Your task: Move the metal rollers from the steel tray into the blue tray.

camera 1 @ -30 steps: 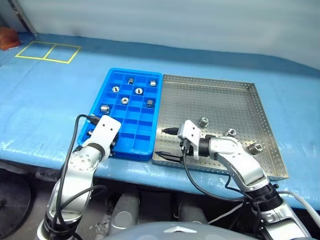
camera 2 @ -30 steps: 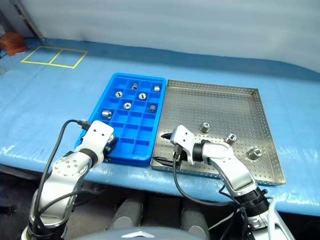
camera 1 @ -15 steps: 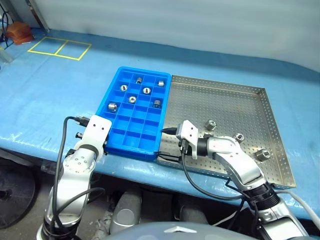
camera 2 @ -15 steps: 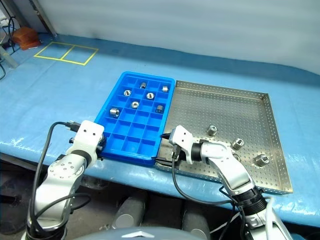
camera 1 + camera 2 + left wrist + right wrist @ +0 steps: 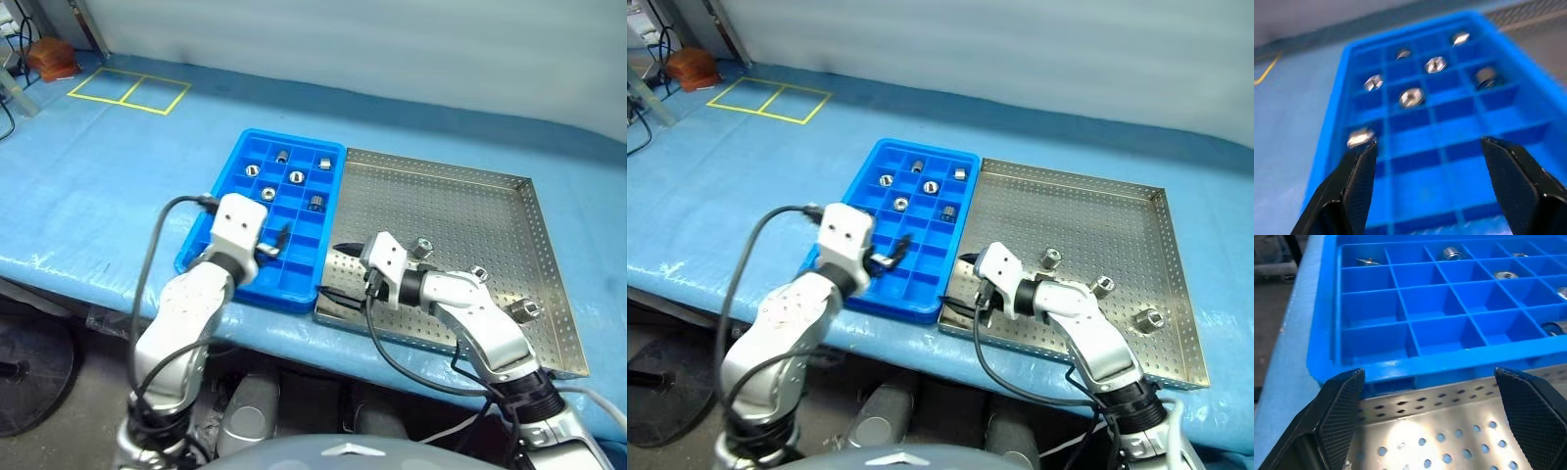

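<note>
1. Left gripper (image 5: pixel 276 243): hovered over the near half of the blue tray (image 5: pixel 231 168), jaws spread and holding nothing. In the left wrist view its fingers (image 5: pixel 1359 171) framed bare compartments, with seven metal rollers (image 5: pixel 1410 97) lying singly in cells further along. Judgement: this arm was free and should stay clear of the filled cells.

2. Blue tray: lay on the blue desk (image 5: pixel 108 186), its long side touching the steel tray (image 5: pixel 529 255). Rollers occupied mostly the far rows; the near rows were vacant but for one roller at the left.

3. Right gripper (image 5: pixel 331 271): sat at the near corner of the steel tray beside the blue tray's rim, jaws spread wide and empty; the right wrist view showed perforated floor between its fingers (image 5: pixel 1339 406).

4. Steel tray: three rollers (image 5: pixel 422 247) stood on the floor, well apart, beyond and to the right of the gripper.

5. Advice: the right gripper probably should turn toward the nearest roller, straddle it squarely, close on its round sides, then lift above the rim before crossing.
</note>
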You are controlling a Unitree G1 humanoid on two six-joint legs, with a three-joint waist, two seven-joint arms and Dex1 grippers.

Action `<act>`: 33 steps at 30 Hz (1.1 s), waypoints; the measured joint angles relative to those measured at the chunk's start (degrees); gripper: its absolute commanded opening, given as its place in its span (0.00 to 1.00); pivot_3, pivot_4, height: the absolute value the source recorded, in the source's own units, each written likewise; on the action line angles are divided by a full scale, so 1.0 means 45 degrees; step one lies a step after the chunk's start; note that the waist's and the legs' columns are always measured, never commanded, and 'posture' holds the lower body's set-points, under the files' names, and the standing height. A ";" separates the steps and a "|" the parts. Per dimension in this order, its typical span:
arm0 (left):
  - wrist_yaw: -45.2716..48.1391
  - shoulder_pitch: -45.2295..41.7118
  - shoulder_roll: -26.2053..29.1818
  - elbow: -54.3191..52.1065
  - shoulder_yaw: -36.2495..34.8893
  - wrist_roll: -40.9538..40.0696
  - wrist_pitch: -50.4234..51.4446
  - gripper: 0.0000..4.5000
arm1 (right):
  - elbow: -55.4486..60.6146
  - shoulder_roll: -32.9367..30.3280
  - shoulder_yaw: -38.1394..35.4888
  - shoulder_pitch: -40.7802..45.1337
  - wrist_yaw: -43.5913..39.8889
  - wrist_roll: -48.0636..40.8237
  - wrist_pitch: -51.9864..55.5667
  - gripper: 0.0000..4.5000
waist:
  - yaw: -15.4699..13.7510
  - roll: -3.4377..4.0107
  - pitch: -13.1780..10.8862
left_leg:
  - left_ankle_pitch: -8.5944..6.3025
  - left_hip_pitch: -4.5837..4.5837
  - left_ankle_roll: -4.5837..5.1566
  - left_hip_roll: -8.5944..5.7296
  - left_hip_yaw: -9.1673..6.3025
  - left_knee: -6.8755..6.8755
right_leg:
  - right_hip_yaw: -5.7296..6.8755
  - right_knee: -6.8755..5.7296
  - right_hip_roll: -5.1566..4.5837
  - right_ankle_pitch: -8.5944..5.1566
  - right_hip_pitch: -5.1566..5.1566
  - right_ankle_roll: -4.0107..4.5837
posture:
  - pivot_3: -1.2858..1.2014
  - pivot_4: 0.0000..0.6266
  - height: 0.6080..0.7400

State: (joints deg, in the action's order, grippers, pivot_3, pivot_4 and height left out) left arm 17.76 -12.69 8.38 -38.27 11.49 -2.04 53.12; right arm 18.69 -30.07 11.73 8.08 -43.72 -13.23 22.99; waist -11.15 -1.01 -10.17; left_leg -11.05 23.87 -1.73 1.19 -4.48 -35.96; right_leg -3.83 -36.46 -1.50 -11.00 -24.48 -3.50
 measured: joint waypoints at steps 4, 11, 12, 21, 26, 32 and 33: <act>0.1481 -0.1960 -0.0047 0.3738 0.1297 -0.0408 -0.1995 0.81 | 0.0897 -0.0644 -0.0889 -0.1016 0.0811 0.0268 0.0604 1.00 | 0.0456 0.0005 0.0003 | -0.0005 0.0026 0.0005 -0.0004 0.0007 -0.0003 | -0.0009 0.0041 0.0002 0.0012 0.0002 -0.0018 | 0.56 0.24 1.00; 0.3344 -0.3784 -0.0028 0.8502 0.2901 -0.0138 -0.5110 0.81 | 0.2273 -0.0865 -0.2090 -0.2909 0.2069 0.0591 0.1445 1.00 | 0.1770 0.0016 0.0009 | -0.0030 0.0050 0.0044 -0.0004 0.0011 0.0000 | -0.0020 0.0100 0.0003 0.0027 0.0007 -0.0044 | 0.52 0.24 1.00; 0.3487 -0.3940 -0.0096 0.8948 0.2975 -0.0114 -0.5424 0.81 | 0.2444 -0.0868 -0.2148 -0.3093 0.2172 0.0595 0.1514 1.00 | 0.1919 0.0015 0.0009 | -0.0030 0.0049 0.0044 -0.0004 0.0012 -0.0002 | -0.0019 0.0099 0.0003 0.0029 0.0007 -0.0046 | 0.51 0.24 1.00; 0.3862 -0.4939 -0.0532 1.1424 0.3262 0.0477 -0.6985 0.81 | 0.3447 -0.0752 -0.2491 -0.4131 0.2878 0.0600 0.1699 1.00 | 0.3036 0.0020 0.0012 | -0.0028 0.0001 0.0047 -0.0004 0.0026 -0.0024 | -0.0046 0.0086 0.0004 0.0045 0.0047 -0.0074 | 0.49 0.24 1.00; 0.3852 -0.4938 -0.0564 1.1741 0.3265 0.0856 -0.7183 0.81 | 0.3522 -0.0722 -0.2491 -0.4133 0.3064 0.0598 0.1701 1.00 | 0.3226 0.0021 0.0012 | -0.0028 -0.0001 0.0047 -0.0005 0.0025 -0.0022 | -0.0051 0.0080 0.0006 0.0048 0.0047 -0.0078 | 0.49 0.24 1.00; 0.3889 -0.4851 -0.0580 1.1754 0.3265 0.0953 -0.7183 0.81 | 0.3519 -0.0716 -0.2450 -0.4077 0.3113 0.0606 0.1700 1.00 | 0.3275 0.0021 0.0012 | -0.0028 -0.0011 0.0047 -0.0006 0.0037 -0.0023 | -0.0067 0.0071 0.0007 0.0051 0.0047 -0.0083 | 0.49 0.24 1.00; 0.3883 -0.4845 -0.0578 1.1753 0.3264 0.0957 -0.7183 0.81 | 0.3519 -0.0715 -0.2443 -0.4075 0.3113 0.0606 0.1700 1.00 | 0.3274 0.0021 0.0012 | -0.0028 -0.0012 0.0047 -0.0005 0.0037 -0.0023 | -0.0067 0.0070 0.0008 0.0051 0.0047 -0.0083 | 0.50 0.24 1.00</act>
State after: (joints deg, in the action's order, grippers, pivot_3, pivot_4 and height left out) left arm 35.24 -34.50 5.77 14.61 26.18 2.26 20.79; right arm 34.52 -33.29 0.74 -10.26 -29.71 -10.50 30.64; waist 3.58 -0.92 -10.11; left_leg -11.17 23.81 -1.52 1.17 -4.31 -36.06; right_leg -4.14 -36.15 -1.46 -10.77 -24.27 -3.87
